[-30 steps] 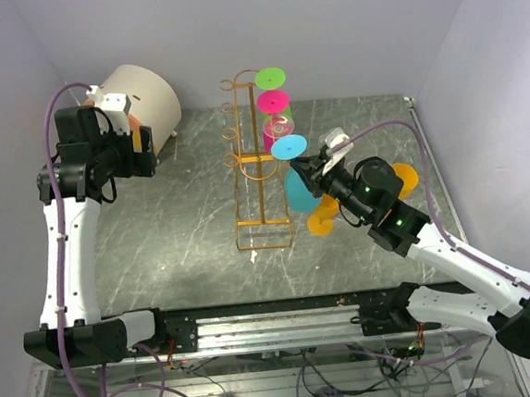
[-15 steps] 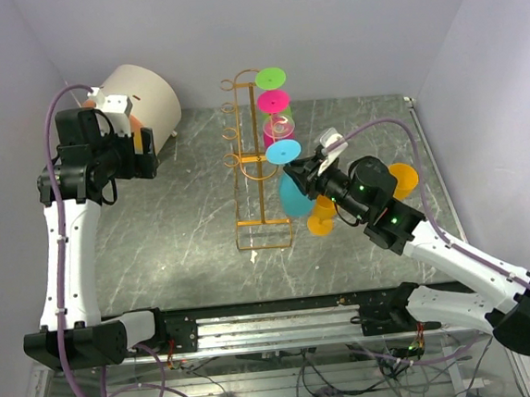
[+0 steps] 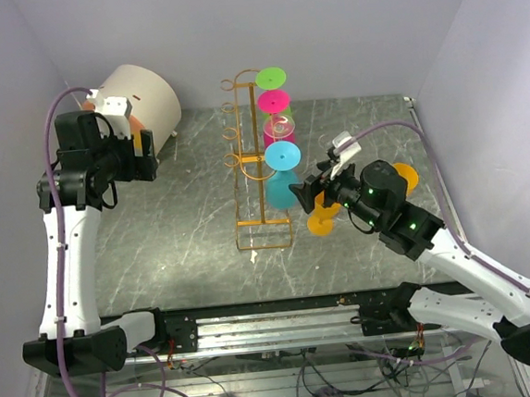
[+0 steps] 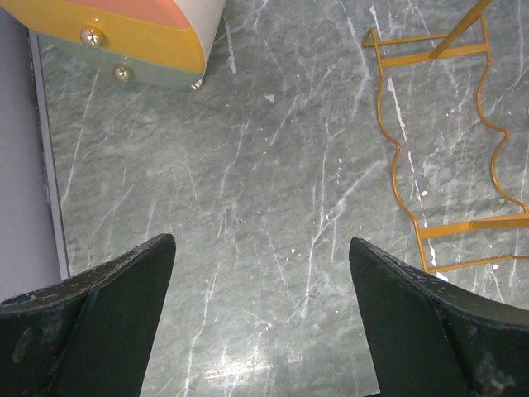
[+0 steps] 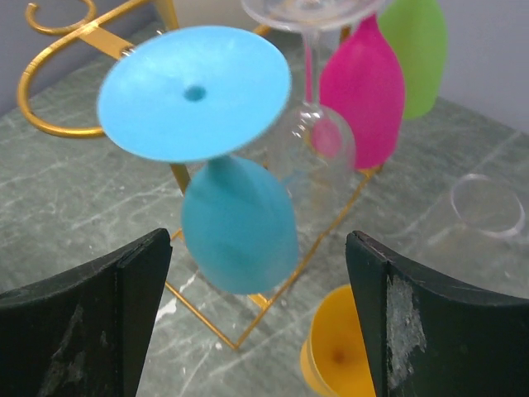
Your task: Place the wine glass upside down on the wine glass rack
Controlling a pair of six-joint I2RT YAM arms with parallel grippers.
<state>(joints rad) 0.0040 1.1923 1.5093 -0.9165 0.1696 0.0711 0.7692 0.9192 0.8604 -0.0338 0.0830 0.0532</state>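
A blue wine glass hangs upside down on the golden wire wine glass rack, its foot up in the nearest right-hand hook and its bowl below. My right gripper is open just short of the bowl, touching nothing. In the top view the right gripper is right of the rack. My left gripper is open over bare table at the far left, with the rack's wire base to its right.
Pink, green and clear glasses hang further back on the rack. A yellow glass and a clear one stand on the table right of the rack. A beige round container stands at the back left.
My right gripper has opened and let go of the blue glass, then drawn back to the right. The glass, tilted before, now hangs straight from the rack. The left arm has not moved.
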